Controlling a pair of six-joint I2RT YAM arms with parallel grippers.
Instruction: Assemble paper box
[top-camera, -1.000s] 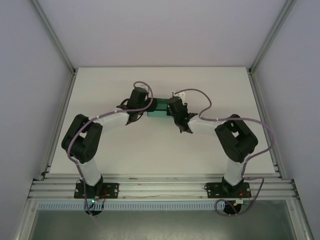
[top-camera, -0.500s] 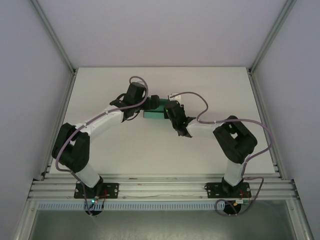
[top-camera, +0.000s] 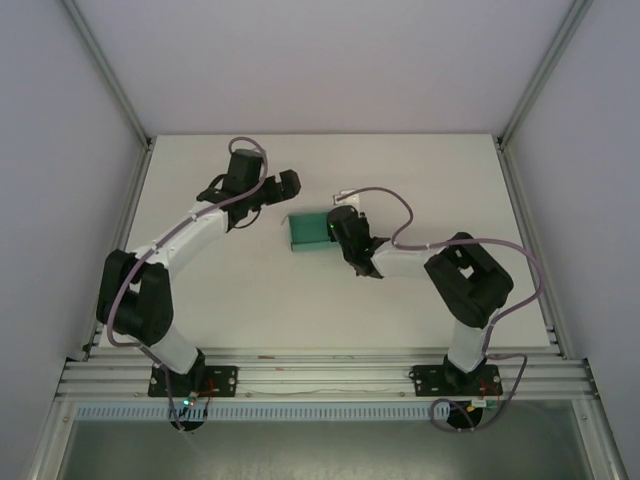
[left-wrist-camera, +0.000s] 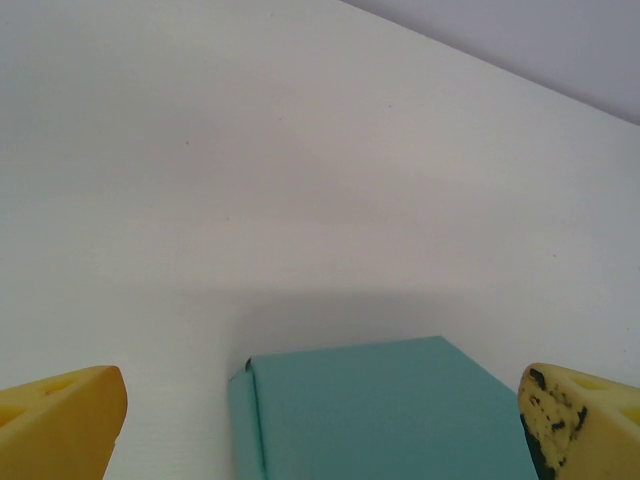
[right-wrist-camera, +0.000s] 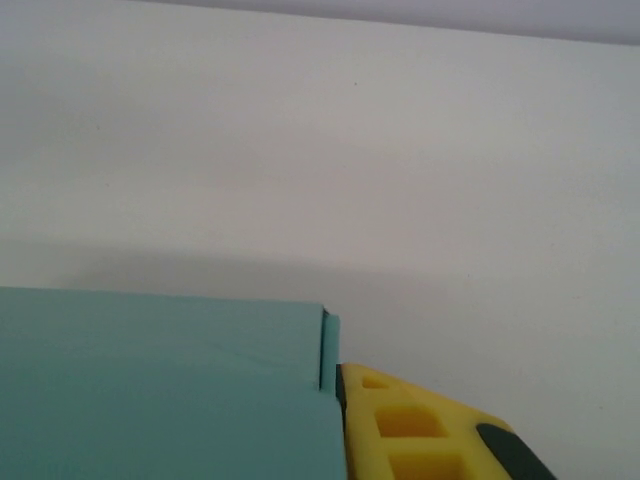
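The teal paper box (top-camera: 308, 232) lies folded into a low rectangular shape in the middle of the white table (top-camera: 240, 290). My right gripper (top-camera: 337, 229) is at the box's right end. In the right wrist view its yellow finger (right-wrist-camera: 420, 425) presses against the side of the box (right-wrist-camera: 160, 390), and the other finger is hidden behind the card. My left gripper (top-camera: 289, 183) hangs open, up and to the left of the box, clear of it. In the left wrist view its two yellow fingertips (left-wrist-camera: 60, 420) stand wide apart, with the box (left-wrist-camera: 390, 415) low between them and untouched.
Aluminium rails (top-camera: 520, 230) run along the table's sides, with grey enclosure walls (top-camera: 60, 150) behind them. Bare tabletop surrounds the box on all sides. Cables loop off both wrists, one arching near the right gripper (top-camera: 385, 192).
My left gripper has let go of the box and drawn back up and to the left. The box has shifted a little towards the near side with my right gripper.
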